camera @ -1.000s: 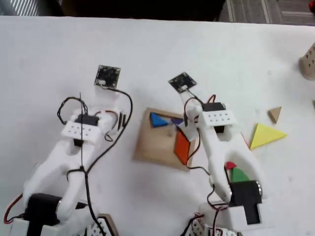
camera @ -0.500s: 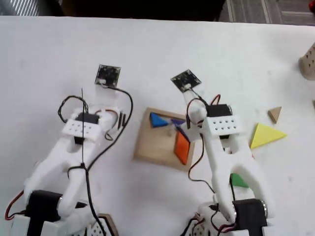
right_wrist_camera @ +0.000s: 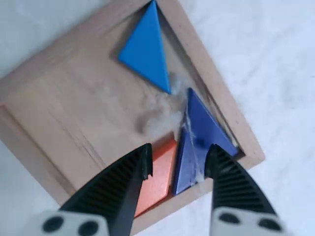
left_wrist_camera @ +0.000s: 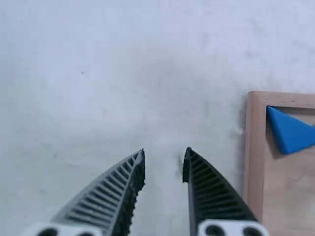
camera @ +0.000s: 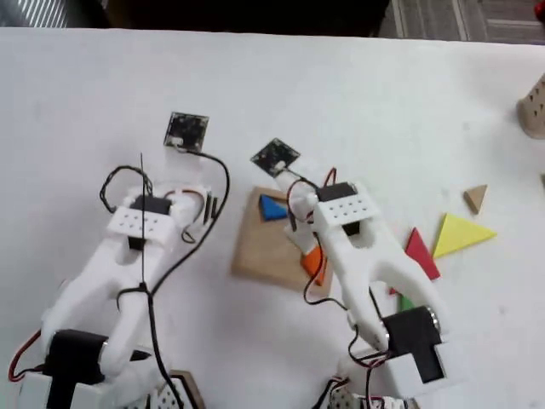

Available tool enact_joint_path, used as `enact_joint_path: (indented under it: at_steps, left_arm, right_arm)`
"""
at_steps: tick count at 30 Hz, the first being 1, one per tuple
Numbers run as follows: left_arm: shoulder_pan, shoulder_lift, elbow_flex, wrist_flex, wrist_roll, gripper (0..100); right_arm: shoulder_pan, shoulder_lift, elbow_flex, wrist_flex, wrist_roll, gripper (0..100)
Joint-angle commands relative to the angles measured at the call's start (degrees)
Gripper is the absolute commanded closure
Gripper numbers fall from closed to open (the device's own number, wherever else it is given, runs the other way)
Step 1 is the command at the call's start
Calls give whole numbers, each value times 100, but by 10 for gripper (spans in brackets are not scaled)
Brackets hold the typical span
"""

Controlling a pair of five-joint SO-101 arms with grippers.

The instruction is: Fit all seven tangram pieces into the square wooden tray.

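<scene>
Wooden tray [camera: 260,249] on worktop [camera: 383,85], holds light blue triangle [right_wrist_camera: 145,49], dark blue piece [right_wrist_camera: 199,135], orange piece [right_wrist_camera: 157,177] | right gripper [right_wrist_camera: 178,162] above them, jaws apart, empty | left gripper [left_wrist_camera: 163,164] beside tray (also parted, empty) | yellow triangle [camera: 460,233], red triangle [camera: 421,253] outside tray.

Three pieces [right_wrist_camera: 145,49] lie in the tray [camera: 255,251]; other pieces [camera: 460,234] lie on the table [camera: 358,94] to its right.

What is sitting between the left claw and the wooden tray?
Nothing. In the left wrist view, a stretch of bare white table runs from the open left claw across to the rim of the wooden tray.
</scene>
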Motion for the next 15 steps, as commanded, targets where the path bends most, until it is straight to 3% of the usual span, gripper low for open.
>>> enact_joint_path:
  at_steps: [1, 15]
  left_arm:
    - [-57, -22, -343, -132, 18, 854]
    - [-48, -22, -352, -158, 18, 854]
  right_arm:
    - [-57, 66, -114, -391, 88, 822]
    - [-127, 347, -141, -602, 404, 974]
